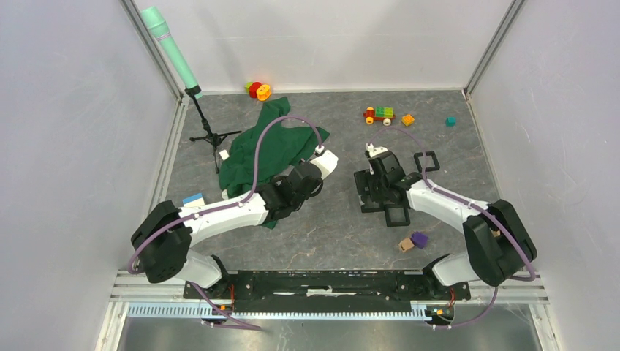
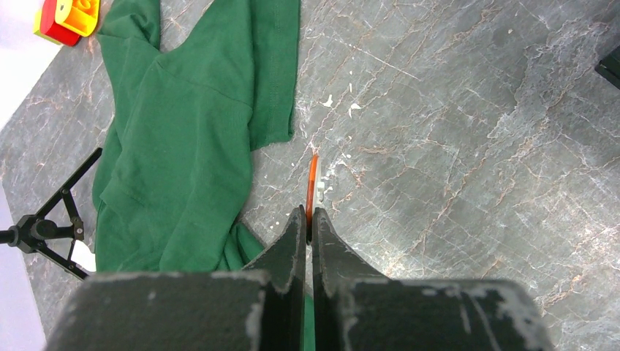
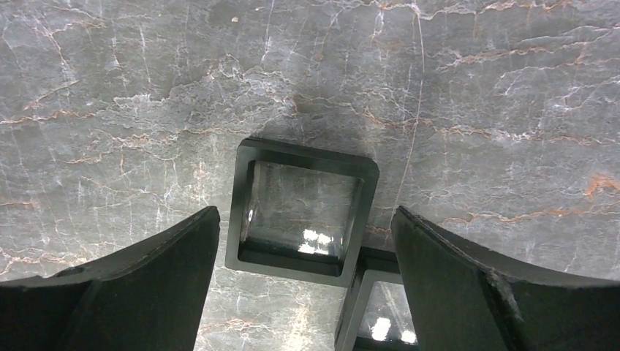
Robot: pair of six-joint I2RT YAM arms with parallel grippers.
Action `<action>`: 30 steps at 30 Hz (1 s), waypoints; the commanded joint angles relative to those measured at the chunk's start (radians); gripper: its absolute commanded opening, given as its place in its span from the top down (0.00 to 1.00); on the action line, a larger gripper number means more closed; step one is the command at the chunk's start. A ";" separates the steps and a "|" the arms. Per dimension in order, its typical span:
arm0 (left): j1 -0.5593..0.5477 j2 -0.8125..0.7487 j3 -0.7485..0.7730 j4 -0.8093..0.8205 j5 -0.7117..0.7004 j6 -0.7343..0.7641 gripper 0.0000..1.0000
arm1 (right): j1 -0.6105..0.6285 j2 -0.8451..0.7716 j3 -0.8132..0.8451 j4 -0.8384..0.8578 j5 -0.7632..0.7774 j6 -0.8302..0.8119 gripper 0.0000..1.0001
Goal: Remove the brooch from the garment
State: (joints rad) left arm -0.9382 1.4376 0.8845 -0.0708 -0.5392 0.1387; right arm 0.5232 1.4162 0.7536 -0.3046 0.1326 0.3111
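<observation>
The green garment [image 1: 270, 146] lies crumpled at the back left of the table and fills the left of the left wrist view [image 2: 183, 146]. My left gripper [image 2: 308, 219] is shut on the brooch [image 2: 313, 183], seen edge-on as a thin orange rim with a small white bit. It holds the brooch over bare table just right of the cloth. In the top view the left gripper [image 1: 322, 162] sits at the garment's right edge and the brooch cannot be made out. My right gripper [image 3: 303, 241] is open and empty above black square frames [image 3: 303, 208].
A tripod [image 1: 208, 135] with a teal tube stands at the back left. Toys lie along the back: a red and yellow piece [image 1: 257, 90], a small train [image 1: 379, 114], an orange block [image 1: 407, 119], a teal block [image 1: 450, 121]. A purple block [image 1: 418, 238] lies near the front right.
</observation>
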 commanded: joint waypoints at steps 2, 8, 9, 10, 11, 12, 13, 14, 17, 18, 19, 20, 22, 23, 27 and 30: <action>-0.003 -0.022 -0.001 0.049 0.008 0.012 0.98 | 0.023 0.029 0.044 0.040 0.024 0.033 0.08; -0.004 -0.020 -0.001 0.049 0.002 0.006 0.98 | 0.028 0.054 0.046 0.047 0.030 0.049 0.11; -0.003 -0.020 -0.001 0.049 0.001 0.006 0.98 | 0.028 0.055 0.044 0.049 0.032 0.052 0.13; -0.004 -0.021 -0.002 0.049 0.001 0.007 0.98 | 0.029 0.057 0.043 0.051 0.032 0.052 0.15; -0.004 -0.021 -0.002 0.051 0.001 0.007 0.98 | 0.029 0.057 0.043 0.051 0.033 0.054 0.16; -0.003 -0.022 -0.002 0.050 0.002 0.006 0.98 | 0.029 0.057 0.041 0.051 0.035 0.057 0.18; -0.004 -0.021 -0.002 0.051 0.003 0.006 0.98 | 0.029 0.057 0.040 0.051 0.034 0.056 0.20; -0.004 -0.022 -0.002 0.051 0.004 0.006 0.98 | 0.029 0.056 0.039 0.050 0.036 0.058 0.21; -0.004 -0.020 -0.002 0.050 0.005 0.008 0.98 | 0.029 0.054 0.039 0.051 0.038 0.059 0.24; -0.004 -0.020 -0.002 0.051 0.007 0.008 0.98 | 0.029 0.053 0.040 0.050 0.038 0.060 0.26; -0.004 -0.020 -0.001 0.049 0.009 0.007 0.98 | 0.030 0.049 0.041 0.051 0.038 0.060 0.28; -0.004 -0.022 -0.002 0.050 0.010 0.007 0.98 | 0.029 0.044 0.042 0.051 0.036 0.060 0.30; -0.004 -0.022 -0.004 0.051 0.013 0.007 0.98 | 0.029 0.038 0.045 0.050 0.032 0.057 0.31; -0.003 -0.023 -0.005 0.050 0.016 0.008 0.98 | 0.029 0.034 0.049 0.048 0.028 0.058 0.31; -0.004 -0.027 -0.011 0.056 0.031 0.012 0.98 | 0.029 0.004 0.060 0.043 -0.027 0.058 0.32; -0.003 -0.036 -0.029 0.068 0.053 0.019 0.98 | 0.029 -0.041 0.042 0.073 -0.121 0.074 0.32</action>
State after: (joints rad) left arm -0.9382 1.4372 0.8783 -0.0628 -0.5194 0.1387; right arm 0.5491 1.4532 0.7689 -0.2859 0.1127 0.3626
